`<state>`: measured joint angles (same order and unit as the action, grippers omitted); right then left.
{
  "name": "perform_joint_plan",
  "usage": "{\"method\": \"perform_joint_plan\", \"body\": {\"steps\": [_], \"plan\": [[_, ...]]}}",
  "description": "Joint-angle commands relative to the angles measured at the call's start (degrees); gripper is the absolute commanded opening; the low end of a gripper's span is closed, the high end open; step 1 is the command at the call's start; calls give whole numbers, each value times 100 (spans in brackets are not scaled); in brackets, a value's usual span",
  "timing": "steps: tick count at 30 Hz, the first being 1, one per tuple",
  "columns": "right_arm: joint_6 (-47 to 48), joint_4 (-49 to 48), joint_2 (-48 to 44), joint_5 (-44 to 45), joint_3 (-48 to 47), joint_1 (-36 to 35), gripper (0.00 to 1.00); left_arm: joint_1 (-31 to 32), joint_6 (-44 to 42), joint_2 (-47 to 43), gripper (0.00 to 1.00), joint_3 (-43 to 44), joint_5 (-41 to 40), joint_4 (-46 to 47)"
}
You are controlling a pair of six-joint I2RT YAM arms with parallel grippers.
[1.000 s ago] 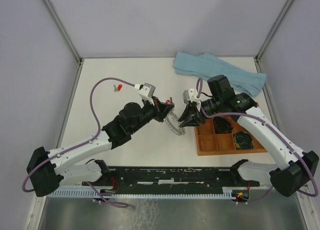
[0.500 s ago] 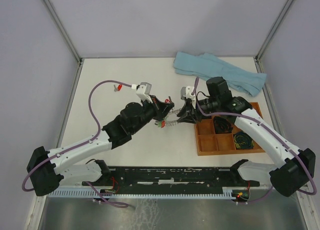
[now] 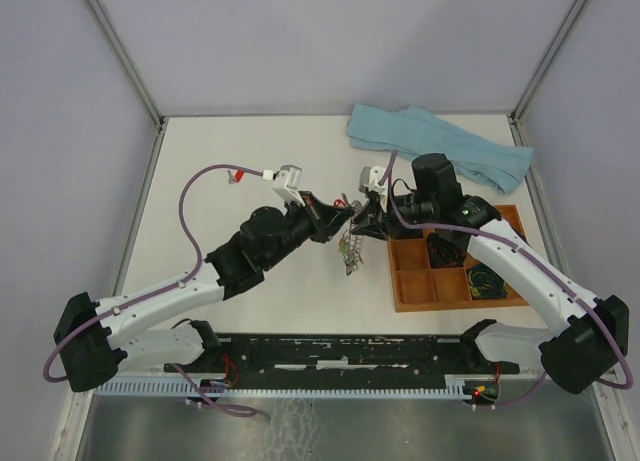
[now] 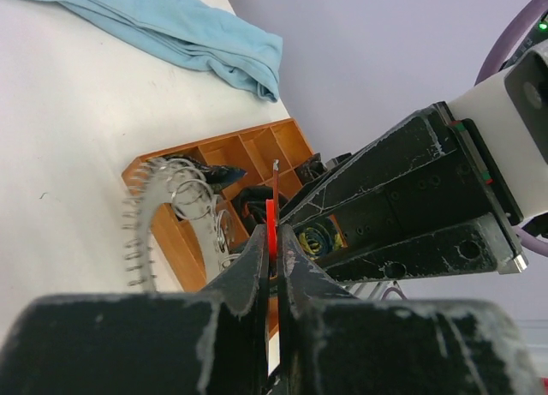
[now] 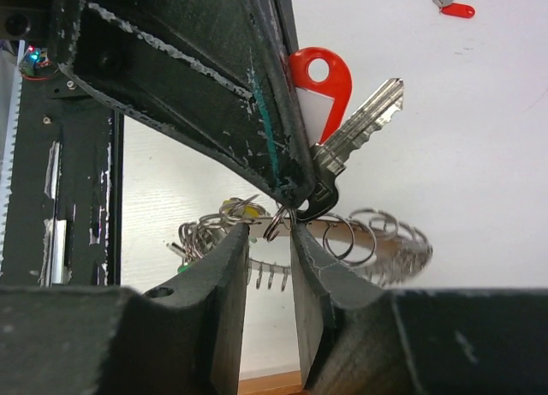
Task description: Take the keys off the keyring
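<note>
— Over the table, from the top camera: where are the arms?
— They meet mid-table, just left of the wooden tray (image 3: 393,281). The left gripper (image 3: 347,214) and right gripper (image 3: 366,221) are tip to tip. The keyring (image 3: 350,253) shows just on their near side, beside the tray's left wall. A blue cloth (image 3: 440,146) lies at the far right.

— And the left wrist camera?
— Its fingers are pressed together on a red tag (image 4: 271,228), seen edge-on. The keyring curves away to the left, fringed with small loops, with the tray behind it. The right gripper's black body sits close on the right.

— The right wrist camera?
— Its fingers stand a little apart, with one small loop (image 5: 276,219) at their tips. I cannot tell whether they pinch it. Just above, the left gripper's finger covers part of the red tag. A silver key (image 5: 364,112) with a dark head lies against the tag. The keyring's band runs across behind the fingertips. A loose red-headed key (image 5: 455,8) lies on the table, well apart.
</note>
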<state>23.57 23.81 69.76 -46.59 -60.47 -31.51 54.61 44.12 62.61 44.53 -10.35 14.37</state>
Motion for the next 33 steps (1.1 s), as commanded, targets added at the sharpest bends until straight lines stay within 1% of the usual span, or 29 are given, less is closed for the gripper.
{"method": "perform_joint_plan", "body": {"steps": [1, 4, 9, 16, 20, 28, 33], "plan": [[-275, -377, -70, 126, 16, -27, 32, 61, 298, -38, 3, 187, 27, 724], [-358, -406, -65, 106, 8, -24, 27, 68, 315, -32, 3, 171, 33, 734], [-462, -400, -59, 115, -44, -25, 23, 72, 308, -47, 3, 141, 1, 742], [-458, -277, -67, 84, -151, -14, 6, 73, 284, -105, 3, 74, -55, 743], [-300, -66, -74, 47, -220, -11, 1, 74, 229, -220, 3, -67, -246, 756], [244, 610, -3, 48, -460, -32, 1, 63, 351, -530, 3, -559, -811, 860], [453, 884, 70, 233, -599, -111, 1, 64, 550, -504, 4, -793, -853, 960]]}}
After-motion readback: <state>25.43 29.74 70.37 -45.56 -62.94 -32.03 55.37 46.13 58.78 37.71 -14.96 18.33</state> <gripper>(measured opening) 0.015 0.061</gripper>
